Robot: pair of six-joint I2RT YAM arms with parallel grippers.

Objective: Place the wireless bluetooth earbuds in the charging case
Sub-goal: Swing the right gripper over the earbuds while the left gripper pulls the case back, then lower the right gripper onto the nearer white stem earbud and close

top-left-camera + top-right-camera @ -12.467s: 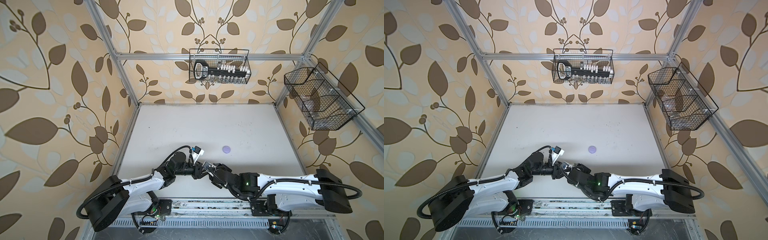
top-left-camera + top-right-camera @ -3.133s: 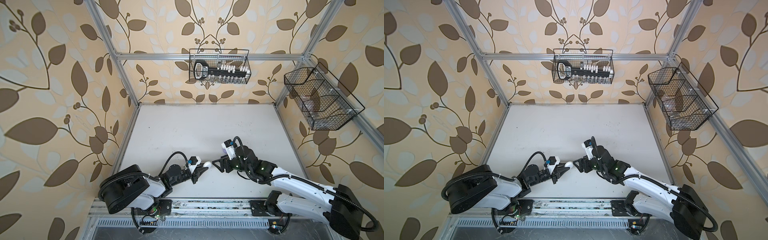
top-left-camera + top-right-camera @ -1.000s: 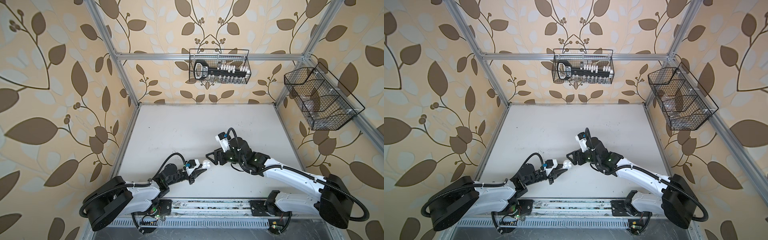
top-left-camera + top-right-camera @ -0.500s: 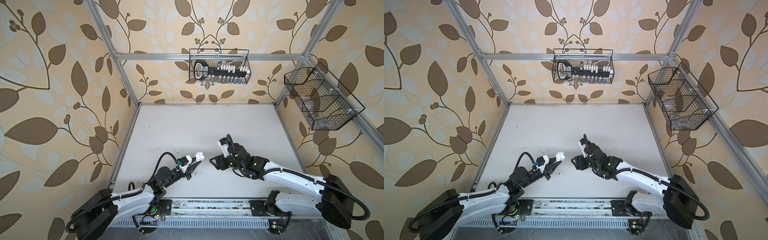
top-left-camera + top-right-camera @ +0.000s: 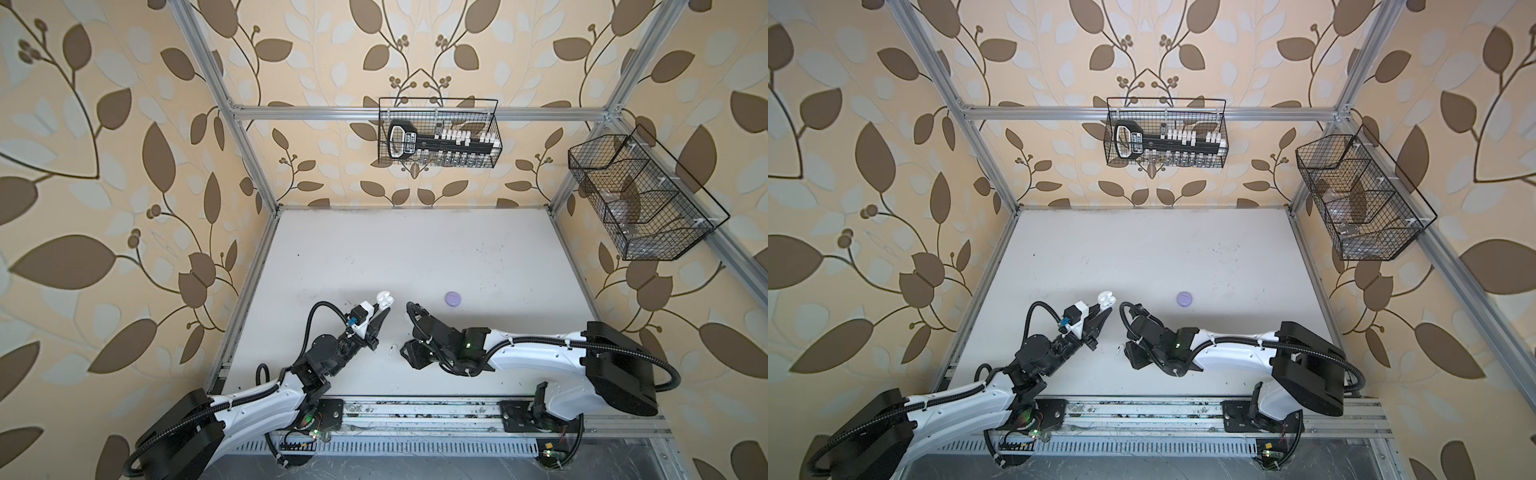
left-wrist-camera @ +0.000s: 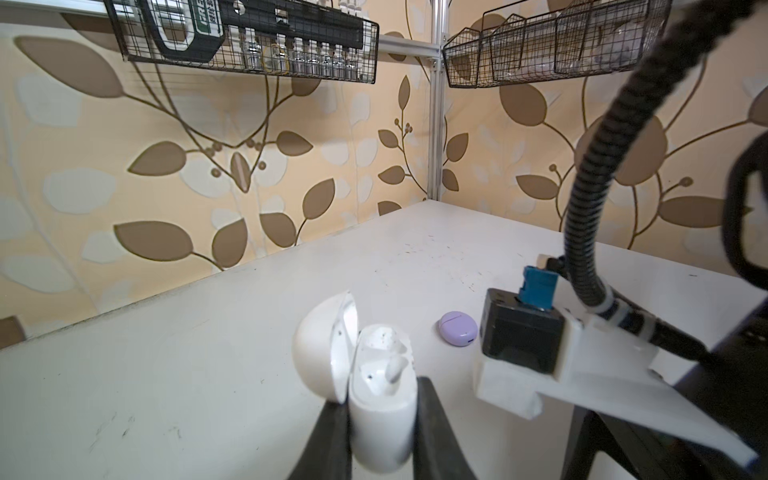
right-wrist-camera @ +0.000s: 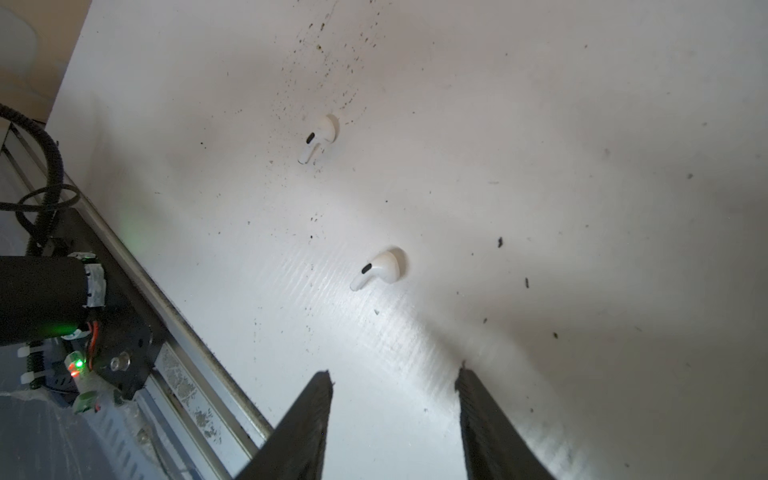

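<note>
Left gripper (image 6: 379,409): jaws clamped on the lower body of the white charging case (image 6: 382,395), one finger on each side. The case is held clear of the table (image 5: 415,249), roughly upright, with its lid (image 6: 320,353) swung open to one side. The inside of the case is pale and blurred, and I cannot tell whether anything sits in it. Right gripper (image 7: 392,386): jaws apart with a clear gap and nothing between them, pointed down at the table. Two white earbuds lie loose on the speckled surface, both on their sides. One (image 7: 380,270) is just ahead of the right fingertips, the other (image 7: 318,137) farther out, and the two are apart from each other. In both top views a single white earbud (image 5: 392,348) shows on the table between the two grippers, just beside the right one. A closed lavender case (image 5: 453,298) rests on the table beyond the right arm, well apart from the earbuds.
</note>
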